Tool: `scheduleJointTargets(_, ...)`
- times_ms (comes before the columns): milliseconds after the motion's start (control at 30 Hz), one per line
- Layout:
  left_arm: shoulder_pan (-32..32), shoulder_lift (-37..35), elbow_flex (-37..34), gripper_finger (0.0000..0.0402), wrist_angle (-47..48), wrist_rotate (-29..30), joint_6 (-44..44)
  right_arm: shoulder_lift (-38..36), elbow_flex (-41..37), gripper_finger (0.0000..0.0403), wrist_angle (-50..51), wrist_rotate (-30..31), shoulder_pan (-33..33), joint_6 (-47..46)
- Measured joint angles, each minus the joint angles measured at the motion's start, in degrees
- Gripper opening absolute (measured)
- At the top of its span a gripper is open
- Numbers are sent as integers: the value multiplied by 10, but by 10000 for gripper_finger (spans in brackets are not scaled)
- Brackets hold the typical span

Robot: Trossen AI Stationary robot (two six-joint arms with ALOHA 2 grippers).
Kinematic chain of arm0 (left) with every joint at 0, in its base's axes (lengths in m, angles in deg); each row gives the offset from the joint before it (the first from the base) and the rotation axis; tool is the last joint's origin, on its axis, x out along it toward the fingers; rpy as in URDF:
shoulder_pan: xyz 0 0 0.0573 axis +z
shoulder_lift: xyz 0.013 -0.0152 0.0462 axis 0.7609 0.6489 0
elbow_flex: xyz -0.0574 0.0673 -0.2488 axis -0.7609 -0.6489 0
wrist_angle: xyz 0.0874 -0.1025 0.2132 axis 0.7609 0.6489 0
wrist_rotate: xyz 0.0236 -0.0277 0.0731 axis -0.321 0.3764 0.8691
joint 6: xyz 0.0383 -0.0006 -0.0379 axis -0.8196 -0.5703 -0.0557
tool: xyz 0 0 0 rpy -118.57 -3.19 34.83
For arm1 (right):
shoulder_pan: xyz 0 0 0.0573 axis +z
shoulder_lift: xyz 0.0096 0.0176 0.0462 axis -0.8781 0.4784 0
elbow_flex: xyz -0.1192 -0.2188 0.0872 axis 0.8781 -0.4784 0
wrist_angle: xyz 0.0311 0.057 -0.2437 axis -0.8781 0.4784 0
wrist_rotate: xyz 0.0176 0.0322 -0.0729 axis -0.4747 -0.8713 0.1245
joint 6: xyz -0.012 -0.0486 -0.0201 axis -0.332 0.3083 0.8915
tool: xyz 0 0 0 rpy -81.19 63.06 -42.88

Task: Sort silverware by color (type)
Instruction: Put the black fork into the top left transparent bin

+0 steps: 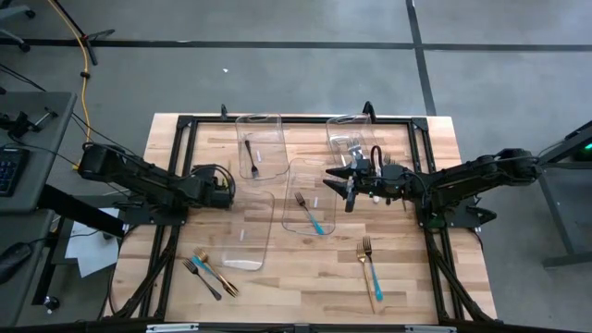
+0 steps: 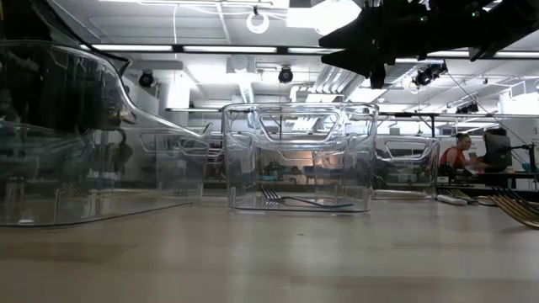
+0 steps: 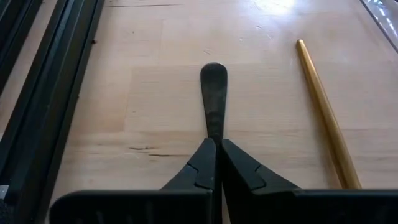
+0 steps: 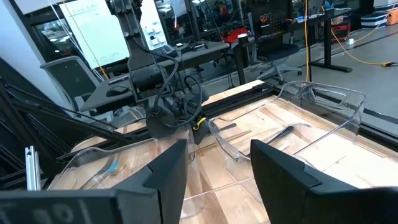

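Four clear bins point(image 1: 259, 125) sit on the wooden table point(image 1: 416, 268), and your silverware is split between them and the bare wood. In the high view, a black fork point(image 1: 252, 157) lies in the far-left bin, and a teal-handled fork point(image 1: 313, 213) lies in the middle bin point(image 1: 294, 176). Silver forks lie inside the far-right bin point(image 1: 350, 125).

Loose on the table toward its near-left corner are a dark fork point(image 1: 199, 275) and a gold fork point(image 1: 218, 276), lying side by side. Toward the near right, a second gold fork point(image 1: 366, 250) lies against a teal-handled utensil point(image 1: 374, 280).

Your left gripper point(image 1: 229, 192) is low over the left side of the table, just beside the near-left bin point(image 1: 248, 264). In its wrist view the left gripper's point(image 3: 216, 142) two fingers point(image 3: 199, 168) are pressed together on the handle of a dark utensil point(image 3: 213, 93), which sticks out beyond the tips and lies flat on the wood. A gold handle point(image 3: 326, 118) lies near it, apart and not touching.

Your right gripper point(image 1: 351, 190) is raised over the gap between the far-right bin and the middle bin. In its own wrist view the right gripper point(image 4: 217, 149) has its fingers point(image 4: 168, 174) partly open with nothing between them.
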Motion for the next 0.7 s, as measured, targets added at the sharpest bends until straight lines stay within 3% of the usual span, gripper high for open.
scheduleJointTargets(533, 0, -26, 90, 2, 138, 31, -20, 0, 0, 171, 0, 0, 0, 1)
scheduleJointTargets(700, 0, -33, 108, 1, 140, -31, -91, 0, 0, 171, 0, 0, 0, -5)
